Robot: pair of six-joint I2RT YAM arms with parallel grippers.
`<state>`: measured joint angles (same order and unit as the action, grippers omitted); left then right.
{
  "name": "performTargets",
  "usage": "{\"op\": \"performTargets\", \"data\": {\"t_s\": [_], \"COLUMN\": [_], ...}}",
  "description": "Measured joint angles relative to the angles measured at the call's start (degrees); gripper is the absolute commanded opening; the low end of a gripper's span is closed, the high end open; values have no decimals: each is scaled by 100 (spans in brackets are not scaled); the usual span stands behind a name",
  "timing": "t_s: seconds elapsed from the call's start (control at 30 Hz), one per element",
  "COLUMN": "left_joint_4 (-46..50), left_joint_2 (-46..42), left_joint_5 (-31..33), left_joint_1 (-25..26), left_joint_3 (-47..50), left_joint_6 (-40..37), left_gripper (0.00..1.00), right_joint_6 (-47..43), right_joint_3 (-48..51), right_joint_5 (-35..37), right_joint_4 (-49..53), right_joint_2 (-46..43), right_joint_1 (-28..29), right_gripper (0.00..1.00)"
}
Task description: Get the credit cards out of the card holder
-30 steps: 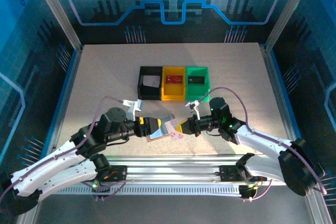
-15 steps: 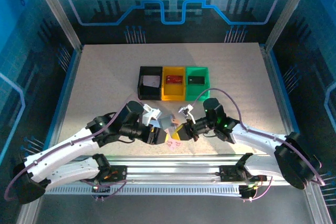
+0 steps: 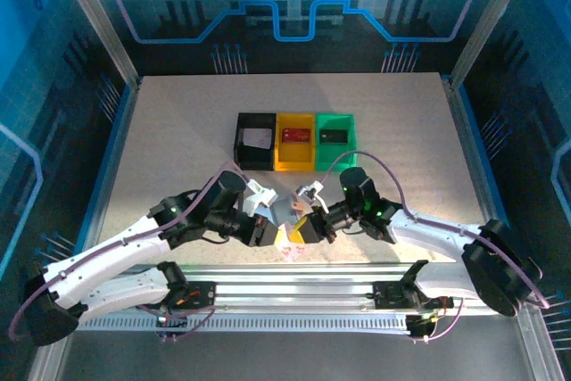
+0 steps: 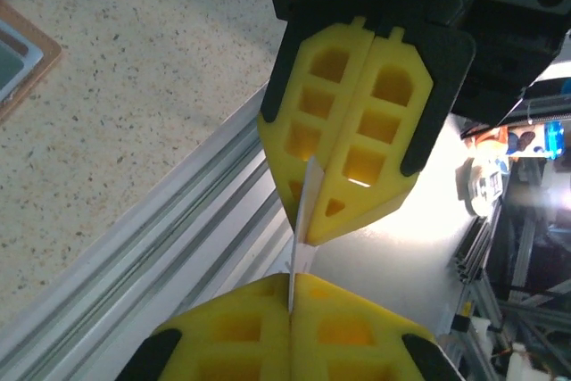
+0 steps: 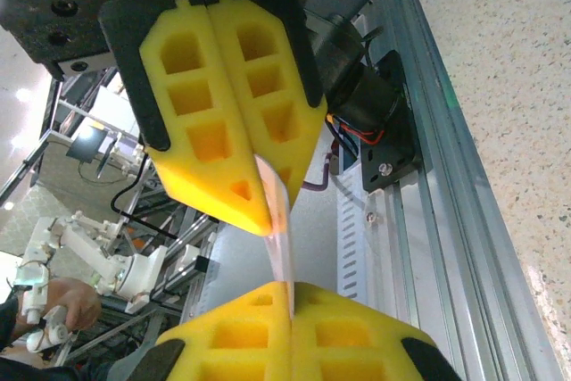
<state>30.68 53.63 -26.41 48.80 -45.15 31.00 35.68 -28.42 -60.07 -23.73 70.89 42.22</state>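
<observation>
The flat tabletop [image 3: 178,122] is patterned in speckled beige. Three box-shaped plastic bins are coloured (left to right): black bin [image 3: 254,161], yellow bin [image 3: 295,161], green bin [image 3: 332,158]. The leather-like card holder [image 3: 286,211] is shown pale grey inside.

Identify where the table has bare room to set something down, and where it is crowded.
Bare table lies left of the black bin, right of the green bin, and behind all three bins toward the far edge. Crowded: the near middle, where the left gripper and right gripper both pinch a thin whitish sheet in front of the yellow bin.
</observation>
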Motion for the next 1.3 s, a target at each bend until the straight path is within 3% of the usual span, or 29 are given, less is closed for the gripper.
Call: {"op": "performTargets", "data": {"t_s": [0.07,0.23,0.37,0.47,0.63,0.97,1.17,1.3], "left_joint_4": [-22,-254,-404,-669,-1491,-3058,-3713,-3886], "left_joint_2": [-4,-155,-612,-1121,-1808,-1902,-1836,-1838], "left_joint_5": [-4,52,446,809,1283,1679,1875,1950], "left_joint_1": [-2,-11,-13,-13,-22,138,437,529], "left_joint_3": [31,181,435,719,1368,2212,2332,2389], "left_joint_6": [11,59,278,592,1285,2190,2354,2422], "left_gripper": [0,0,0,0,0,0,0,0], "right_joint_6": [-68,-264,-374,-269,367,1202,1462,1554], "right_joint_3": [-24,-103,-116,24,879,1491,1493,1493], "right_joint_5": [9,378,929,1322,1690,2398,2647,2741], "right_joint_4": [103,629,1088,1093,240,-1211,-1858,-2074], "right_joint_2": [-4,-240,-855,-1469,-2085,-1895,-1379,-1281], "right_joint_1": [0,-15,-243,-553,-654,-46,140,203], "right_gripper": [0,39,58,65,66,65,55,39]}}
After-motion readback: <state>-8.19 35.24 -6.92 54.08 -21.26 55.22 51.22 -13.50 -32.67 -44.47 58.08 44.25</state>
